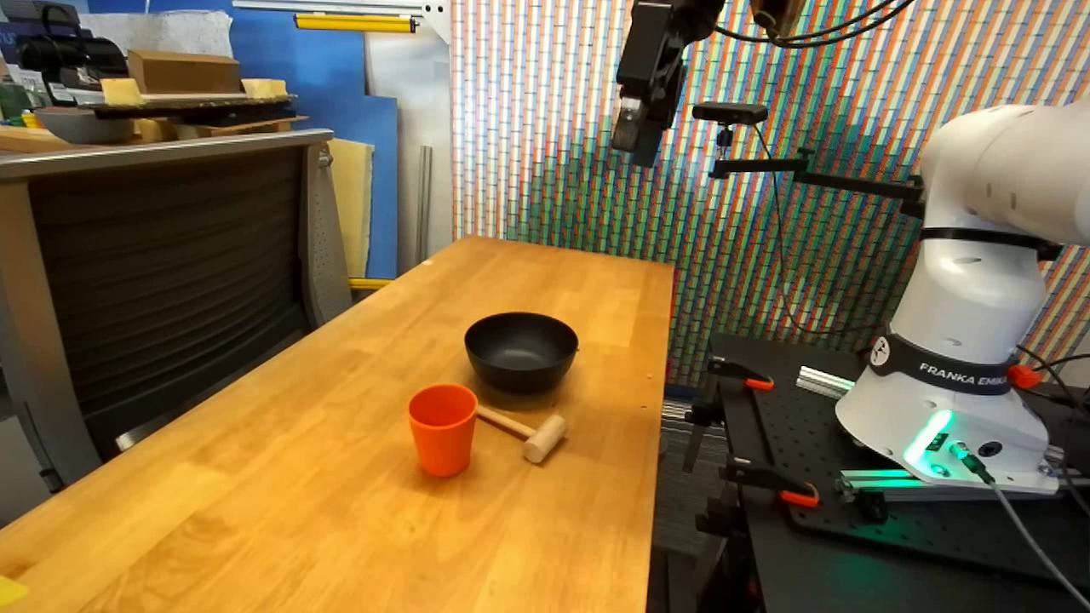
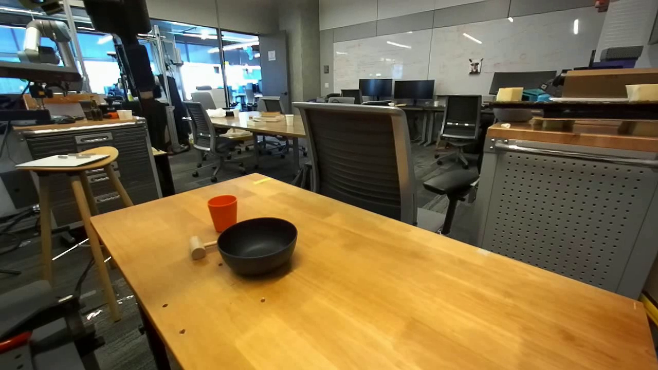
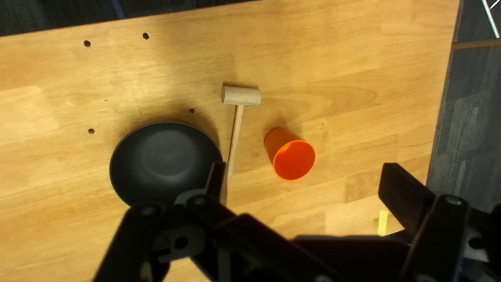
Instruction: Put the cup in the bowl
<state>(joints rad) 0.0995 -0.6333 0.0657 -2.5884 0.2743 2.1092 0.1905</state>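
Note:
The orange-red cup stands upright and empty on the wooden table in both exterior views (image 1: 444, 438) (image 2: 222, 213) and in the wrist view (image 3: 294, 159). The round black bowl, empty, sits near it in both exterior views (image 1: 521, 370) (image 2: 257, 263) and in the wrist view (image 3: 168, 152). Cup and bowl are apart. My gripper (image 3: 303, 172) is open with nothing between its fingers. It hangs high above the table, as an exterior view shows its fingers (image 1: 639, 140). In the wrist view the left finger overlaps the bowl's edge and the cup appears between the fingertips.
A small wooden mallet (image 3: 241, 96) lies between the bowl and the cup, its handle close to both. The table (image 1: 341, 477) has a yellow tape strip (image 3: 382, 222) near one edge. An office chair (image 2: 360, 159) stands at the table's side.

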